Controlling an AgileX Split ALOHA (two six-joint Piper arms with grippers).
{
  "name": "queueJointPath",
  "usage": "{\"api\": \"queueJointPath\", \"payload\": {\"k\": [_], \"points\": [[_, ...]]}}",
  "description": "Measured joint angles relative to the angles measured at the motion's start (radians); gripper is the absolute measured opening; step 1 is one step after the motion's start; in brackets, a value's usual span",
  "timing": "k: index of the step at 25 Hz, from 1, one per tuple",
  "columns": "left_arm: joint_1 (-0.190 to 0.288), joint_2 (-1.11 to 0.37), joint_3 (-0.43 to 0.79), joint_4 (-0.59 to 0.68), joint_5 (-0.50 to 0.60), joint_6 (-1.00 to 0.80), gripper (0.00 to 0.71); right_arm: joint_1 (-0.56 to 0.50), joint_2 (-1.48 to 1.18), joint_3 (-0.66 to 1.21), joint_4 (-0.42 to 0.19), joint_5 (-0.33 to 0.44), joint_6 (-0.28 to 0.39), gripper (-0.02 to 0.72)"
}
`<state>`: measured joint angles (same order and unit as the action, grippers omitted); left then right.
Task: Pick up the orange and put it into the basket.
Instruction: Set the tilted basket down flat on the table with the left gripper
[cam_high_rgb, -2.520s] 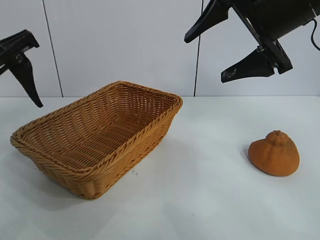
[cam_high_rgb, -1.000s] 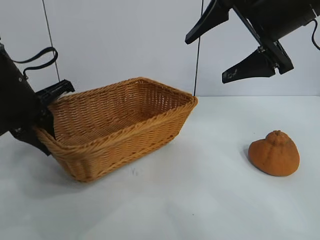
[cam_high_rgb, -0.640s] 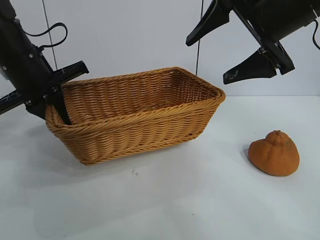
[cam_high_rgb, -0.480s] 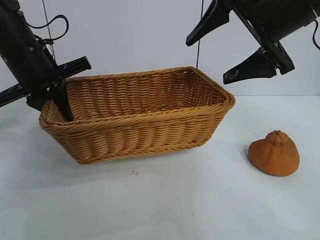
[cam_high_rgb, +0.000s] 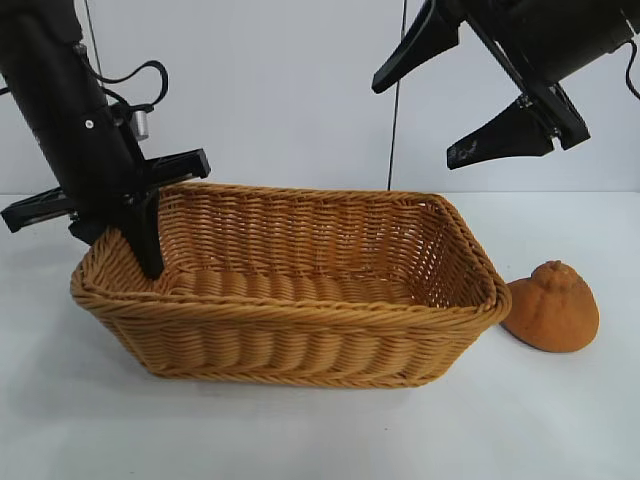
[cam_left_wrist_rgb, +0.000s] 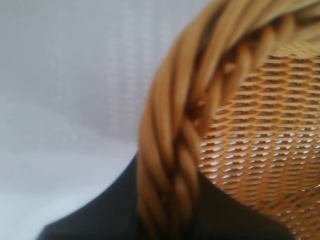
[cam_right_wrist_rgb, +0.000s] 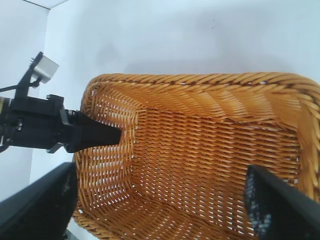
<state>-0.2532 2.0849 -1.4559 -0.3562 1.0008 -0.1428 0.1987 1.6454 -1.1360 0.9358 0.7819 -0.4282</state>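
Note:
The orange (cam_high_rgb: 552, 305) sits on the white table at the right, its left side touching the basket's right corner. The wicker basket (cam_high_rgb: 300, 312) lies lengthwise across the middle of the table. My left gripper (cam_high_rgb: 140, 255) is shut on the basket's left rim, one finger inside the wall; in the left wrist view the braided rim (cam_left_wrist_rgb: 170, 150) runs between its dark fingers (cam_left_wrist_rgb: 100, 215). My right gripper (cam_high_rgb: 412, 122) hangs open and empty high above the basket's right end and looks down into the basket (cam_right_wrist_rgb: 200, 80). The orange is out of both wrist views.
The white table (cam_high_rgb: 300, 440) has bare room in front of the basket and behind the orange. A white panelled wall (cam_high_rgb: 280, 90) stands behind. The left gripper also shows in the right wrist view (cam_right_wrist_rgb: 95, 134).
My left gripper came down, took hold of the basket's left rim, and swung and dragged the basket rightward until its right corner reached the orange. The right arm has not moved.

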Motion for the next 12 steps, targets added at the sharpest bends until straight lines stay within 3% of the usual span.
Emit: {"api": "queueJointPath", "payload": {"k": [8, 10, 12], "points": [[0.001, 0.054, -0.003, -0.001, -0.045, 0.013, 0.094, 0.0, 0.0, 0.0, -0.002, 0.0, 0.005, 0.619], [0.001, 0.054, -0.005, -0.001, -0.046, 0.013, 0.176, 0.0, 0.0, 0.0, -0.002, 0.0, 0.007, 0.619], [0.001, 0.054, -0.011, -0.003, -0.044, 0.013, 0.347, 0.0, 0.0, 0.0, -0.002, 0.0, 0.008, 0.619]]}}
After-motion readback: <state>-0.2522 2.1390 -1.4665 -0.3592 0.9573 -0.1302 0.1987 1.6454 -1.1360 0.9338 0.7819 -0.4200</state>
